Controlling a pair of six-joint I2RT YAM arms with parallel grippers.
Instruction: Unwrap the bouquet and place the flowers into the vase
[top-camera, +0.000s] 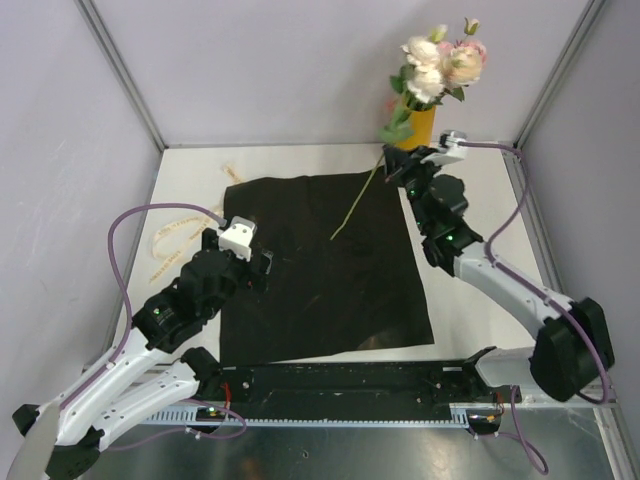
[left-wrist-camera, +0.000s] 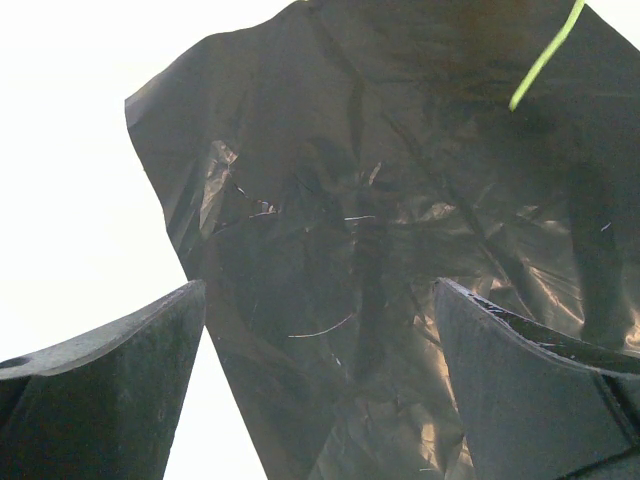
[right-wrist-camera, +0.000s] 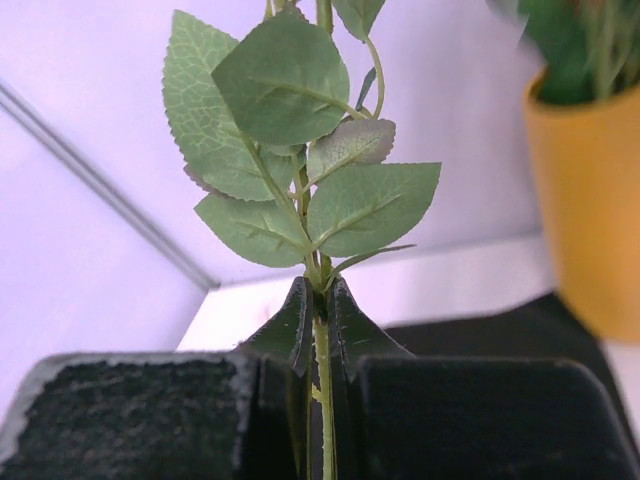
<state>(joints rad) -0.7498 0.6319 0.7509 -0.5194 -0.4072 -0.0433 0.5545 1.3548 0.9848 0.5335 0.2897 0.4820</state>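
Right tool (right-wrist-camera: 322, 315) is clenched on a leafy stem (right-wrist-camera: 365, 205), fingers pinched tight just under the lowest pair of leaves, the foliage fanning up above the grip. The thin green tail of that stem hangs away below the tool and slants down over the black wrapping sheet (top-camera: 320, 280), its tip near the sheet's middle. Just beside the tool, up and to its right in the wrist view, stands the mustard-yellow vase (top-camera: 421, 125), and pink and cream roses (top-camera: 440, 60) are in it, blooms well above the rim. So the unwrapping looks done and this reads as the loading step, one loose stem left to join the bunch. The next move, as I judge it, calls for a lift high enough to bring the tail clear of the sheet and above the vase mouth, then a short carry across and a straight drop in; the long tail could catch the rim. Across the desk (top-camera: 190, 180), the left tool (left-wrist-camera: 318, 295) is released, fingers spread wide over the sheet's far edge, gripping nothing, with the cream ribbon (top-camera: 172, 240) lying loose beyond it.
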